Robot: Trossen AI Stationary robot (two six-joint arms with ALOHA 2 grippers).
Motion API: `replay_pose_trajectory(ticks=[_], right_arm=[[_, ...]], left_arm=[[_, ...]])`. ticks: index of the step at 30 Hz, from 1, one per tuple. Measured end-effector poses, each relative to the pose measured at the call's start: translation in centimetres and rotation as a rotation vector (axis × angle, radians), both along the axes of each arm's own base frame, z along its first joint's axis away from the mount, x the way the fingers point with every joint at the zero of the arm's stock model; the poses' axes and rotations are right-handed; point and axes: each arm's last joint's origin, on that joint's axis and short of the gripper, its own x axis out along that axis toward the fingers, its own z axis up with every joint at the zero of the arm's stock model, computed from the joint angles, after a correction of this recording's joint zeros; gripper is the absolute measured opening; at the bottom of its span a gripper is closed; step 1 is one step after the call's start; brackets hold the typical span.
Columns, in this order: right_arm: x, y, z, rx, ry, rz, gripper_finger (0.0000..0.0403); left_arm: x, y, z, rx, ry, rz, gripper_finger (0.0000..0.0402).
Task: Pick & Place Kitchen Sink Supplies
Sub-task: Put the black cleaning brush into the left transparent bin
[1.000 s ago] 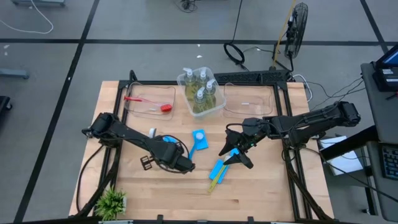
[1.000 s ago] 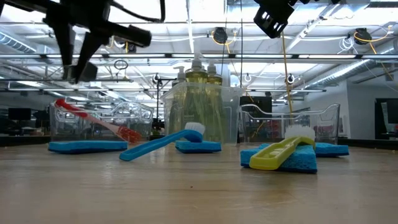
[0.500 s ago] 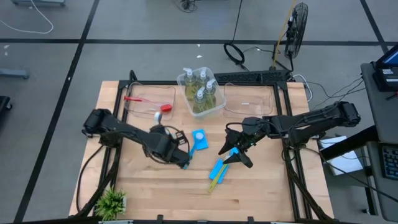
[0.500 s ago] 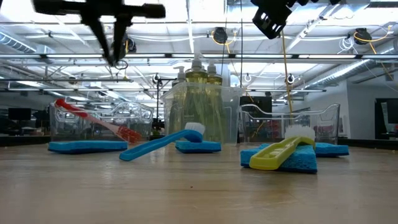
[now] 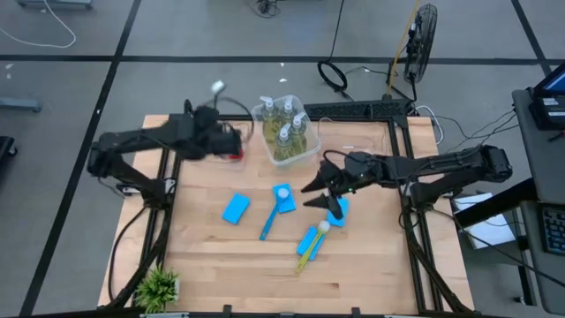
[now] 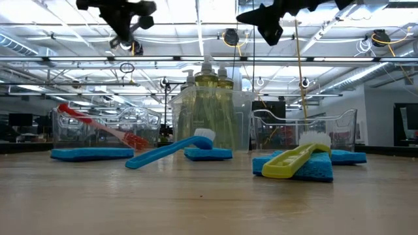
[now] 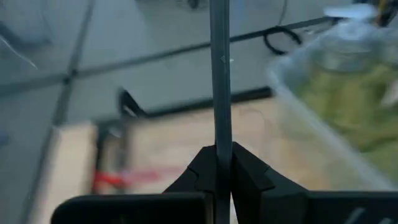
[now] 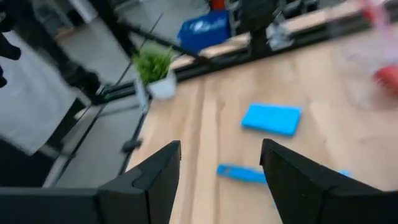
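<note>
The wooden table (image 5: 212,265) stood on a grey floor (image 5: 71,132) crossed by dark lines. Beyond the table's far edge a black fan (image 5: 425,35) stood on the floor, with loops of black cable (image 5: 334,74) lying near it. To the table's right sat a dark cart (image 5: 540,150). Seen level across the table, the room behind was a wide hall under a ceiling of pale beams and trusses (image 6: 196,49), lit by bright strip lights (image 6: 366,13).
</note>
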Motion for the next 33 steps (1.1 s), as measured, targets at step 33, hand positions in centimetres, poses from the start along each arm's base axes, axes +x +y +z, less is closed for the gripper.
replay_pose_trajectory(ticks=[33], right_arm=[[0.1,-2.5,0.5,-0.159,-0.104,0.045,0.021]], left_arm=[[-4.7,8.9,-9.4,-0.293,1.007,-0.574,0.002]])
